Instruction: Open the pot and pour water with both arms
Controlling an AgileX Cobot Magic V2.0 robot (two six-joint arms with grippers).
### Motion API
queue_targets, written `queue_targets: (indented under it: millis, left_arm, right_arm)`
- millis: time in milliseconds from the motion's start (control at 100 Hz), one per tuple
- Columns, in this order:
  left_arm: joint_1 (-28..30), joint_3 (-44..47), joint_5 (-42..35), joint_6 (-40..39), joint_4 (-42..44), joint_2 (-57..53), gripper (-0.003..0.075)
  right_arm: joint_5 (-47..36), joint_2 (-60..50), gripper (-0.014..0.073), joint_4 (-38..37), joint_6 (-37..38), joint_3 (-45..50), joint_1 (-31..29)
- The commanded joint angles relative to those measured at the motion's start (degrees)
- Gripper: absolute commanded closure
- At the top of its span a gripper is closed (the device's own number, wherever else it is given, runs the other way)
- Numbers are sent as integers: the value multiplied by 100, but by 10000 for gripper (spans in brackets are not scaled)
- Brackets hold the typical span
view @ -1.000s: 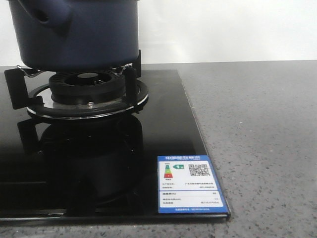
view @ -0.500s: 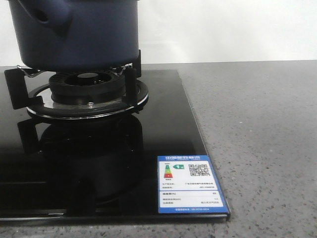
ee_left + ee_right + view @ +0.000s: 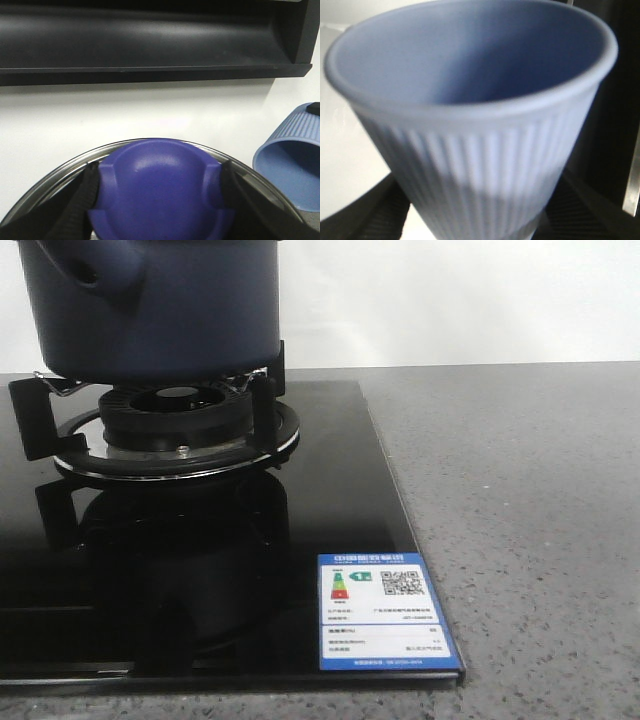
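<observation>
The dark navy pot sits on the gas burner at the far left, with its hollow stub on the side; its top is cut off by the frame. Neither gripper shows in the front view. My left gripper is shut on the purple-blue knob of a metal-rimmed lid. My right gripper is shut on the pale-blue ribbed cup, whose inside looks empty. The cup also shows in the left wrist view, tilted on its side beside the lid.
The black glass cooktop carries a blue-and-white energy label at its front right corner. Grey speckled counter lies to the right. A dark hood-like ledge hangs on the white wall above the lid.
</observation>
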Motion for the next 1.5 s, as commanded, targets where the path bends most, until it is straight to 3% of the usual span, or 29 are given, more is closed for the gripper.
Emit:
queue_targets:
  millis: [0, 420, 560, 730, 950, 1120, 1490]
  left_arm:
    - [14, -210, -540, -20, 8, -76, 348]
    - [14, -210, -540, -20, 8, -76, 348]
    - [14, -210, -540, -20, 8, -76, 348]
    - [14, -210, -540, -20, 8, -76, 348]
    - [14, -210, -540, -20, 61, -76, 348]
    - [14, -210, -540, -20, 146, -76, 348]
    - [14, -210, -586, -20, 146, -76, 348]
  right_arm:
    - [82, -265, 226, -257, -7, -207, 23]
    - [160, -265, 226, -104, 329, -207, 23]
    - [483, -265, 226, 8, 1274, -207, 23]
    - [701, -335, 226, 103, 3324, -207, -104]
    - [640, -793, 226, 1196, 3964, -7, -522]
    - [26, -1531, 226, 1893, 4075, 840, -1089]
    - [-2166, -3078, 226, 1954, 5911, 3141, -2800]
